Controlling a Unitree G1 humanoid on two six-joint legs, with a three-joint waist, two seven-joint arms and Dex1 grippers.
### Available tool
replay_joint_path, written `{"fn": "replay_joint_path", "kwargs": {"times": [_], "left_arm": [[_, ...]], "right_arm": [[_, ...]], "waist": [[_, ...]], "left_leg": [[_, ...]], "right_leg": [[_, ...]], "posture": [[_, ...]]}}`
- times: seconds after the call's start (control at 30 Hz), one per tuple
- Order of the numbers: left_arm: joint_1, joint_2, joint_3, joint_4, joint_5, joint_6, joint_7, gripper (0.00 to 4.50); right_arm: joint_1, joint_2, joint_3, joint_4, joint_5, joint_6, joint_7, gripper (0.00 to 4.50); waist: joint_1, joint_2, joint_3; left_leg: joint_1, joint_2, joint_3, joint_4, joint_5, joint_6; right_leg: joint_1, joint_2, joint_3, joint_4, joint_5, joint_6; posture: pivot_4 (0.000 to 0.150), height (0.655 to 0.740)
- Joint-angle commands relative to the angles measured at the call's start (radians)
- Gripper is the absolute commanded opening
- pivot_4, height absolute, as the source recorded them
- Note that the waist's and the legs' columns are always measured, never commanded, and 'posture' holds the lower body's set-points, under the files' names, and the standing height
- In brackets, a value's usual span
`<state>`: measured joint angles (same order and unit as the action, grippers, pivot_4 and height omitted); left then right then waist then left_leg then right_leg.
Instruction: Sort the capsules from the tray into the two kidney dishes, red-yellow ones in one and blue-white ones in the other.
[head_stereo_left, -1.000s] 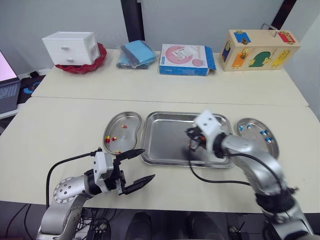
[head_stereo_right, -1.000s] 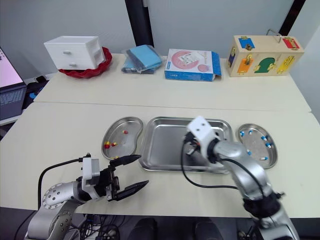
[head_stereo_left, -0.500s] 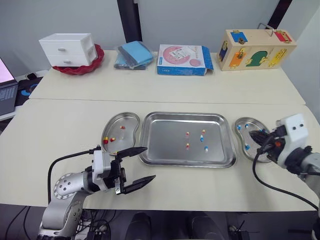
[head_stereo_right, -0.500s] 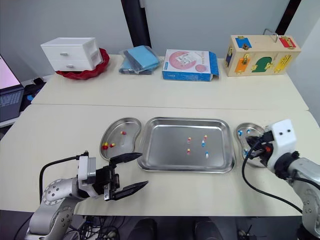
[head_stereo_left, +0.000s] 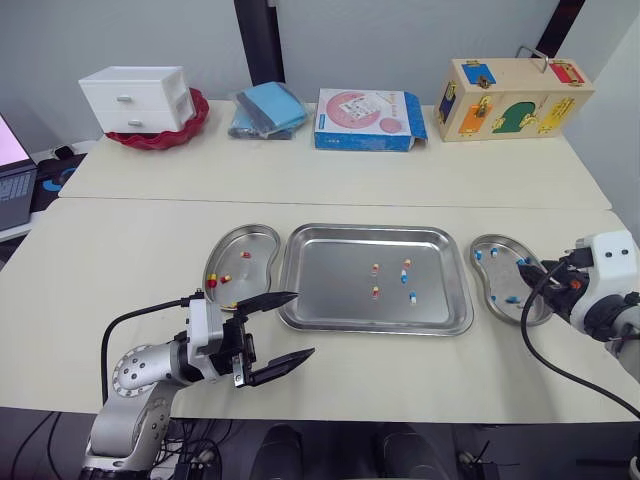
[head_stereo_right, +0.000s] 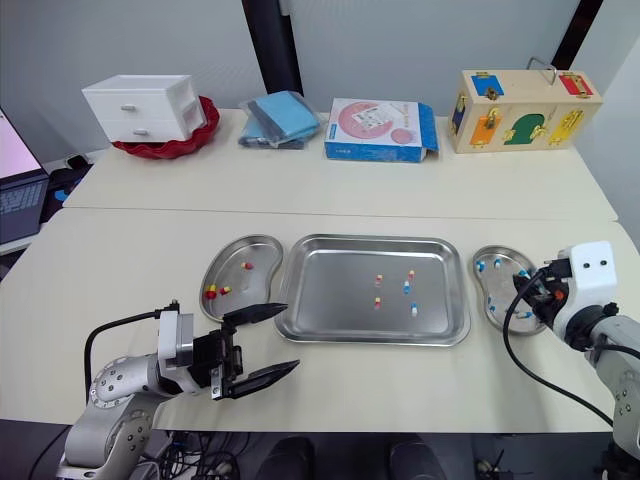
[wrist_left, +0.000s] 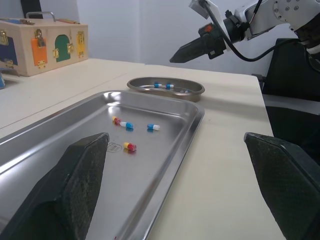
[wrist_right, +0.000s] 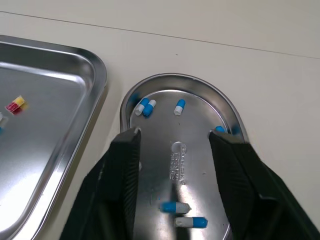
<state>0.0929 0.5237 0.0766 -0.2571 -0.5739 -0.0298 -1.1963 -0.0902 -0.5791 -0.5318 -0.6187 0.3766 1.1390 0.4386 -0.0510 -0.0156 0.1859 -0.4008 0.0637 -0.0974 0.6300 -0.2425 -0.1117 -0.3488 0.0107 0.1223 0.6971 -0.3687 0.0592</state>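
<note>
Your remaining capsules (head_stereo_left: 375, 292) lie loose in the tray (head_stereo_left: 330, 290), right of centre, both colours mixed. The blue-white dish (head_stereo_left: 500, 275) sits at the tray's 3 o'clock and the red-yellow dish (head_stereo_left: 250, 275) at 9 o'clock. Your right gripper (wrist_right: 175, 134) hangs spread and empty over the blue-white dish, consistent with a drop. Your left gripper (head_stereo_left: 297, 324) waits wide open at 7 o'clock. The right gripper masks part of its dish, so the tally there is uncertain
</note>
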Motion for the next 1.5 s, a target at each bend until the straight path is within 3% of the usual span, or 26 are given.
{"fn": "replay_joint_path", "kwargs": {"times": [0.03,0.13,0.3,0.57,0.8,1.0,1.3,1.5], "left_arm": [[-0.001,-0.006,0.011,-0.013,-0.015,-0.019,0.006,4.50],[0.007,-0.006,0.035,-0.038,-0.013,0.006,0.066,4.50],[0.045,0.045,0.100,-0.115,-0.002,0.141,0.225,4.50],[0.185,0.180,0.331,-0.069,0.017,0.341,0.371,4.50],[0.288,0.249,0.456,0.108,0.072,0.293,0.296,4.50],[0.346,0.232,0.492,0.202,0.097,0.243,0.266,4.50],[0.369,0.232,0.494,0.157,0.095,0.227,0.246,4.50],[0.328,0.269,0.412,-0.013,0.078,0.236,0.172,4.50]], "right_arm": [[0.007,-0.024,-0.035,-0.014,0.012,-0.043,0.002,3.33],[0.066,-0.041,-0.028,-0.035,0.008,-0.129,0.045,4.15],[0.255,-0.051,-0.002,-0.065,-0.029,-0.467,0.192,4.15],[0.499,-0.093,-0.025,-0.032,-0.021,-0.742,0.426,4.15],[0.637,-0.115,-0.084,0.074,0.000,-0.824,0.533,4.15],[0.688,-0.101,-0.062,0.133,-0.009,-0.920,0.563,4.34],[0.669,-0.122,-0.032,0.148,-0.008,-0.952,0.562,4.34],[0.650,-0.129,0.004,0.085,0.012,-0.935,0.559,4.34]], "waist": [[0.000,0.000,0.000],[0.001,0.000,0.000],[0.003,0.000,0.000],[0.000,0.000,0.000],[0.002,-0.001,0.001],[0.001,-0.002,0.001],[0.002,-0.002,0.001],[0.006,-0.002,0.000]], "left_leg": [[0.000,0.000,0.000,0.000,0.000,0.000],[0.000,0.000,0.000,0.000,0.000,0.000],[0.000,0.000,0.000,0.000,0.000,0.000],[0.002,0.000,-0.001,0.000,0.000,0.000],[0.004,0.000,-0.001,0.000,0.000,0.000],[0.004,0.000,0.000,0.000,0.000,0.000],[0.004,0.001,0.000,0.000,0.000,0.000],[0.004,0.000,0.000,0.000,0.000,0.000]], "right_leg": [[0.000,0.000,0.000,0.000,0.000,0.000],[0.000,0.000,0.000,0.000,0.000,0.000],[0.000,0.000,0.000,-0.001,0.000,0.000],[0.003,0.000,-0.001,-0.001,0.000,0.000],[0.005,0.000,-0.001,-0.002,0.000,0.000],[0.005,0.000,-0.001,-0.003,-0.001,0.000],[0.006,0.000,-0.001,-0.003,-0.001,0.000],[0.006,0.000,-0.001,-0.003,-0.001,0.000]], "posture": [[0.150,0.7302],[0.150,0.7302],[0.150,0.7302],[0.150,0.7302],[0.150,0.7302],[0.150,0.7302],[0.150,0.7302],[0.150,0.7302]]}}
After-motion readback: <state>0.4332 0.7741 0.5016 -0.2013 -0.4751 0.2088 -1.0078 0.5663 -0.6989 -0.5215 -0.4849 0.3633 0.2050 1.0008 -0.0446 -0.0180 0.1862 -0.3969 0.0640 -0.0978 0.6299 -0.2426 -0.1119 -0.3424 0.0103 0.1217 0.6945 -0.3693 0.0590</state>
